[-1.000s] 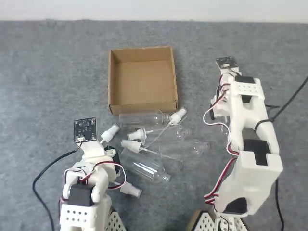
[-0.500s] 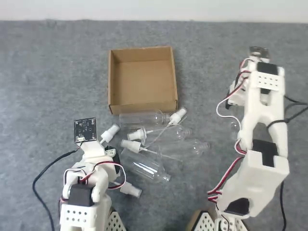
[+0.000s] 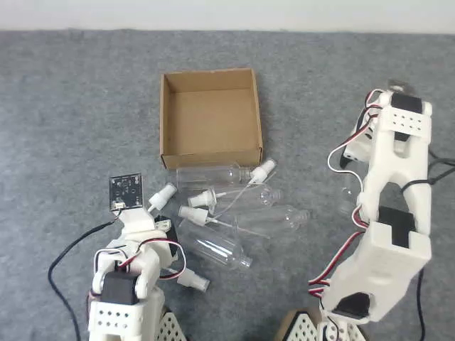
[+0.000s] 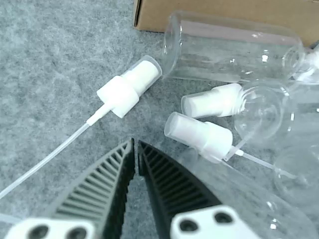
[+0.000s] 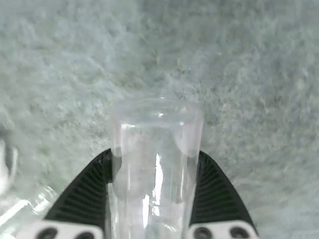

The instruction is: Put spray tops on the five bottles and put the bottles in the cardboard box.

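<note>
Nearest us, the left claw (image 4: pixel 135 144) hangs low over the grey carpeted tabletop (image 3: pixel 85 106), its two ribbed fingers pressed nearly together with nothing between them. Just ahead of its tips lie three white spray tops (image 4: pixel 130 85), each loose and trailing a thin dip tube. Around them four clear plastic bottles (image 3: pixel 217 249) lie on their sides, some touching. Another top rests at the neck of the bottle nearest the box, and we cannot tell whether it is screwed on. Off to the side of the pile, the right claw (image 5: pixel 154 155) grips a fifth clear bottle (image 5: pixel 155 127) across its body, holding it over the tabletop well apart from the others. Farthest away sits the brown cardboard box (image 3: pixel 210 158), open upward, just beyond the pile.

We judge the task to be near its start: one bottle is in hand and awaits a top. The next move calls for the left claw to open and close on one spray top by its collar. It must then feed the dip tube into the held bottle's mouth, so both claws have to meet in line with the bottle's axis. The slick round bottle may twist in the grip.

We find no label, brand or writing we can read on the bottles, tops or box
</note>
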{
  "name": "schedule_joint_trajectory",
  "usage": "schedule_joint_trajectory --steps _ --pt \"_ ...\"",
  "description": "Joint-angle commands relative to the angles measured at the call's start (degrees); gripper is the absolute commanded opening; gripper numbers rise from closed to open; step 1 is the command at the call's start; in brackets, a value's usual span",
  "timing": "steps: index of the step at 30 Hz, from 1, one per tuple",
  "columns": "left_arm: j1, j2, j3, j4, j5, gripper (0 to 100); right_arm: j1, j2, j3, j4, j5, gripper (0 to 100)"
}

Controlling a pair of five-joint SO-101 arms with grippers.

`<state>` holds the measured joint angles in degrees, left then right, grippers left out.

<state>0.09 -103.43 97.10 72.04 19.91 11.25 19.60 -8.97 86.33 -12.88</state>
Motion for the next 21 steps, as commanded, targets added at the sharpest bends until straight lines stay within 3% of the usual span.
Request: schedule_joint_trajectory --steps 1,6,11,21 --pt "0.0 -1.1 -0.6 0.3 -0.3 1 1.5 -0.9 -3.4 0.8 -8.0 0.7" --pt "0.0 -1.1 -0.6 0.3 -0.3 1 1.4 -1.1 -3.4 0.8 -20.6 0.8" --pt "0.0 -1.1 -0.6 0.3 -0.3 1 1.4 -1.1 -3.6 1.5 -26.2 0.7" --pt "0.0 -1.1 -0.6 0.3 -0.3 1 1.4 -0.7 -1.1 1.4 -51.3 0.7"
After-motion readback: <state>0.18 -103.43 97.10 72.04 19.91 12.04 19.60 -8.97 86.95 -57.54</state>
